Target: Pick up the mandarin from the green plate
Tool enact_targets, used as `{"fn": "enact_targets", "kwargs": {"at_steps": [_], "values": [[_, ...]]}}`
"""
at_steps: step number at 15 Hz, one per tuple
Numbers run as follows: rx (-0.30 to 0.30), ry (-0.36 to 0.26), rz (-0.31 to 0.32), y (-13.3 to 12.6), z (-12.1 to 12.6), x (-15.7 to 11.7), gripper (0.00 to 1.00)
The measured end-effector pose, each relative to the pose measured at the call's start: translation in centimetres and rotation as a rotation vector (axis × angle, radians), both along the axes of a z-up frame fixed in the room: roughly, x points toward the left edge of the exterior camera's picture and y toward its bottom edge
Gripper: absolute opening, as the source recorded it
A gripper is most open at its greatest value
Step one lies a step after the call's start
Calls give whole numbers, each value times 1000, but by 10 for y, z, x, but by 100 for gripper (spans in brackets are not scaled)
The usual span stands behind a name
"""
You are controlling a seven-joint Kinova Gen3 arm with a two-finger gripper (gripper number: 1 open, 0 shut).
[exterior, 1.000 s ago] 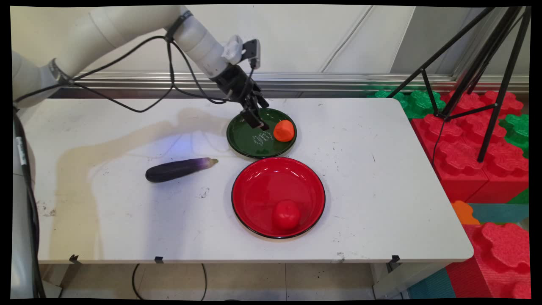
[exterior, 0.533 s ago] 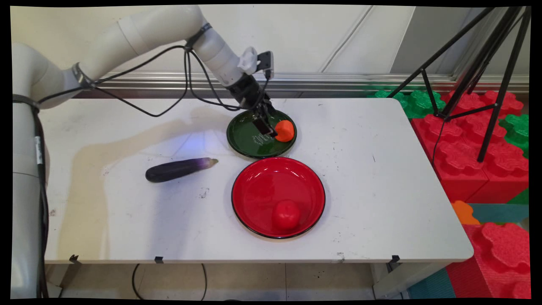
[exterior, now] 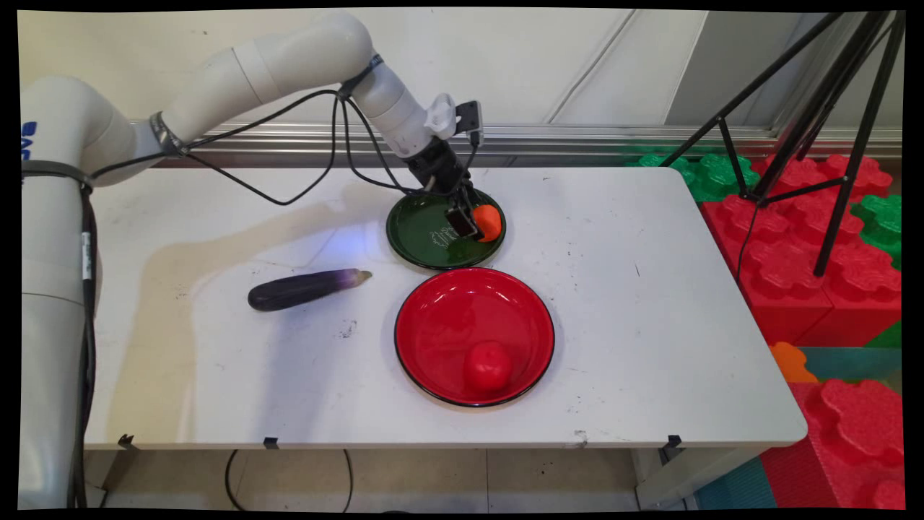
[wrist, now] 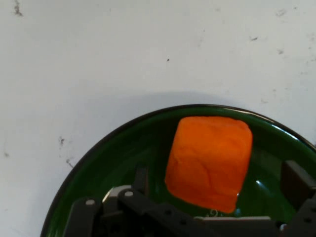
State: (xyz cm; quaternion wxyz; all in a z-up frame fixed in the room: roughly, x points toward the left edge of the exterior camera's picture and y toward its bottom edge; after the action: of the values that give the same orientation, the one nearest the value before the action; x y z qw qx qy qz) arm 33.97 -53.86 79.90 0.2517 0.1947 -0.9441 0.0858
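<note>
An orange block-shaped thing (exterior: 491, 221) (wrist: 210, 160) lies on the right part of a dark green plate (exterior: 415, 242) (wrist: 98, 173). My black gripper (exterior: 469, 225) (wrist: 217, 185) hangs low over that plate, right at the orange thing's left side in the main view. In the hand view it is open: one finger (wrist: 141, 177) stands left of the orange thing and the other (wrist: 296, 182) well to its right, neither pressing on it. The hand hides part of the orange thing in the main view.
A red plate (exterior: 433, 318) with a red round fruit (exterior: 488, 367) sits just in front of the green plate. A purple eggplant (exterior: 303, 288) lies on the table to the left. A black tripod (exterior: 816, 130) and red and green foam blocks (exterior: 808, 267) stand off the right edge.
The arm has swung right and down across the green plate, bringing the gripper from the plate's middle to the orange thing. The plates, fruit and eggplant have stayed put.
</note>
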Motion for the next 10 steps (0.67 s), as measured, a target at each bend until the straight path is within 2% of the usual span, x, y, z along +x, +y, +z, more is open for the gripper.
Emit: {"fn": "enact_targets", "kwargs": {"at_steps": [8, 9, 10], "values": [[4, -7, 10, -10, -12, -10, 100], [4, -6, 11, -11, -13, -11, 0], [4, -4, 12, -11, -13, -12, 0]]}}
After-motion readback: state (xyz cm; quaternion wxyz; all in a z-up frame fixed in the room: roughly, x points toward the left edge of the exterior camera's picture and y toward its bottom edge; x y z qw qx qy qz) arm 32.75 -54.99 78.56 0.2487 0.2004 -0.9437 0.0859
